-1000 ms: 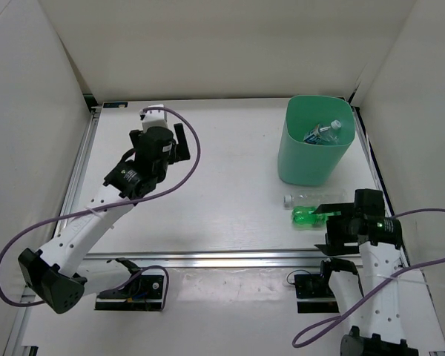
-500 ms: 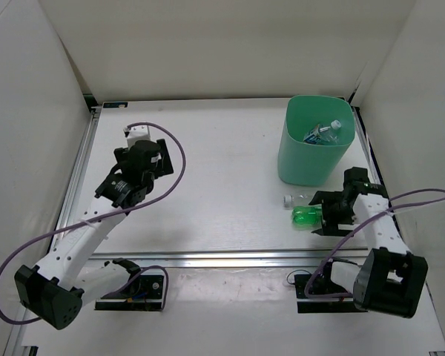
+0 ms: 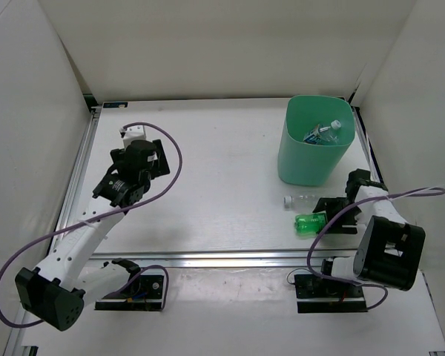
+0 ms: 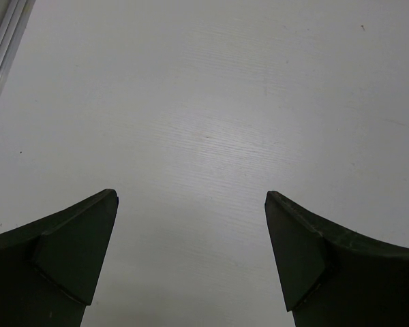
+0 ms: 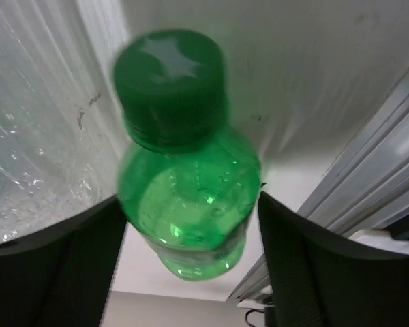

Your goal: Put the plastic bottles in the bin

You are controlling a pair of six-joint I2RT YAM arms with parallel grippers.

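right wrist: glossy translucent green bottle [image 5: 187,225]

Light: bright, even, overhead; white walls bounce it.
Shadows: soft, faint on desk [image 3: 230,185] beside left arm [image 3: 89,230].
Glare: sheen on rail [image 3: 230,259]; bright spots on green bottle [image 5: 187,197].
Blur: rt wrist view, cap [image 5: 170,82] smeared; clear bottle [image 5: 34,136] soft.
Focus: left wrist view sharp, desk grain crisp.
Exposure: left claw [image 4: 191,196] near-black, underexposed.
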